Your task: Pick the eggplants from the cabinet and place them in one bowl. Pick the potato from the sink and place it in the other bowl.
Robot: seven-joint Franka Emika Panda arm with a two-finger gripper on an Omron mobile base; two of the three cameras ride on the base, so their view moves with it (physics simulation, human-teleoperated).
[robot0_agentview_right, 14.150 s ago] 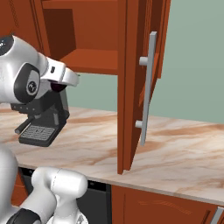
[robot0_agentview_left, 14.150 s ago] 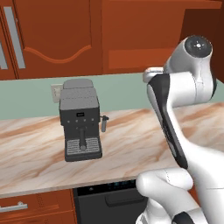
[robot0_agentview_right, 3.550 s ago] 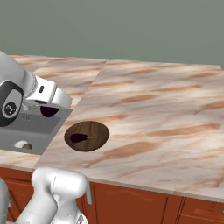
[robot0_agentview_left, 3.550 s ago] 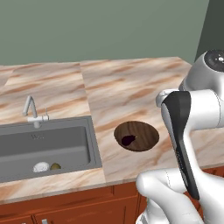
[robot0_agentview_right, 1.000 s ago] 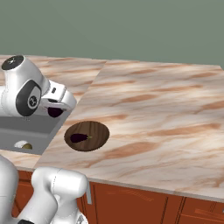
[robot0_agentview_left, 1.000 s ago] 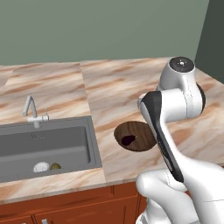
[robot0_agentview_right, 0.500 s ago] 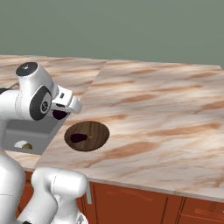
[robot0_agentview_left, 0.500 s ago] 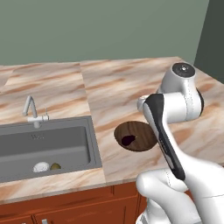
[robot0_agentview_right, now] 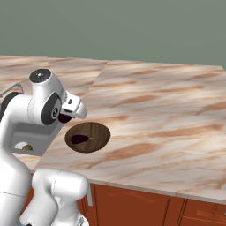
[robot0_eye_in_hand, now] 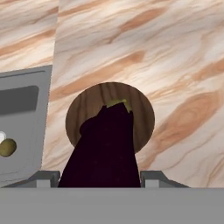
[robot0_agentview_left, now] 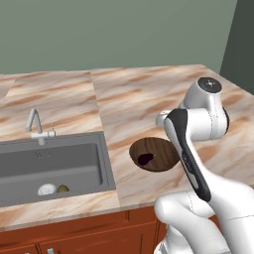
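My gripper [robot0_eye_in_hand: 99,175] is shut on a dark purple eggplant [robot0_eye_in_hand: 104,146] that hangs just above the wide, dark brown wooden bowl [robot0_eye_in_hand: 144,114]. From the right base view the gripper [robot0_agentview_right: 66,117] hovers over the left rim of that bowl [robot0_agentview_right: 99,132], where a second eggplant [robot0_agentview_right: 79,139] lies. The same bowl [robot0_agentview_left: 161,149] and the eggplant inside it [robot0_agentview_left: 145,158] sit beside my arm. A small olive-brown potato [robot0_agentview_left: 62,188] rests on the floor of the dark grey sink [robot0_agentview_left: 74,154]. The cabinet and the olive-tan bowl are out of view.
A small white round object [robot0_agentview_left: 46,189] lies next to the potato. A slim silver faucet [robot0_agentview_left: 35,124] stands behind the basin. Marble counter [robot0_agentview_right: 167,114] stretches wide to the right of the bowl, and a grey-green wall runs behind it.
The arm has swung and lowered, carrying the held eggplant closer over the wooden bowl. The eggplant in the bowl and the potato have not moved.
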